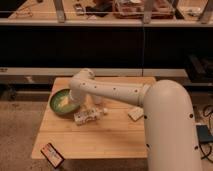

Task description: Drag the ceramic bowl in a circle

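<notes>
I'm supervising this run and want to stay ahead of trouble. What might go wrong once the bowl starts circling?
1. The gripper is at the right rim of the ceramic bowl, and a small bottle-like item lies on its side just beside the bowl. A circular drag would probably knock it.
2. The bowl sits close to the left edge of the table, so a wide circle to that side might push it off.
</notes>
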Available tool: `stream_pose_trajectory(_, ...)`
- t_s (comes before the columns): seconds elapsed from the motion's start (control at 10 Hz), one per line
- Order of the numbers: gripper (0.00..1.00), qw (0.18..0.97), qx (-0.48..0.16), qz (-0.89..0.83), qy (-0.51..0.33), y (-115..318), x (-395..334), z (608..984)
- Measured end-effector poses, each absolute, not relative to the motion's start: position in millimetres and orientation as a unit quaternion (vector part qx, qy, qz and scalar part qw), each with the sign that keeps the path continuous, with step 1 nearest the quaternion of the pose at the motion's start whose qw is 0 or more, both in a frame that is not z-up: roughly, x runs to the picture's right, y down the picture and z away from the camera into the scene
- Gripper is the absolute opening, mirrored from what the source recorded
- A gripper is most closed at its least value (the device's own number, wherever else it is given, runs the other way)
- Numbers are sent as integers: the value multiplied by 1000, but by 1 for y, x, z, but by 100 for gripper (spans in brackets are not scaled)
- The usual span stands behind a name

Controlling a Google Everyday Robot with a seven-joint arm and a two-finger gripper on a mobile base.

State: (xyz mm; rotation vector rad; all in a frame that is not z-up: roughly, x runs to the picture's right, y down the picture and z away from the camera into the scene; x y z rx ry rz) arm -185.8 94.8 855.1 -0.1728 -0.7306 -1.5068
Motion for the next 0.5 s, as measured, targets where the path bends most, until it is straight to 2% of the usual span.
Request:
stream_pose_trajectory(0.4, 80, 687, -78, -655, -304, 85, -186, 889)
stream_pose_trajectory(0.5, 76, 688, -78, -654, -303, 85, -189, 894)
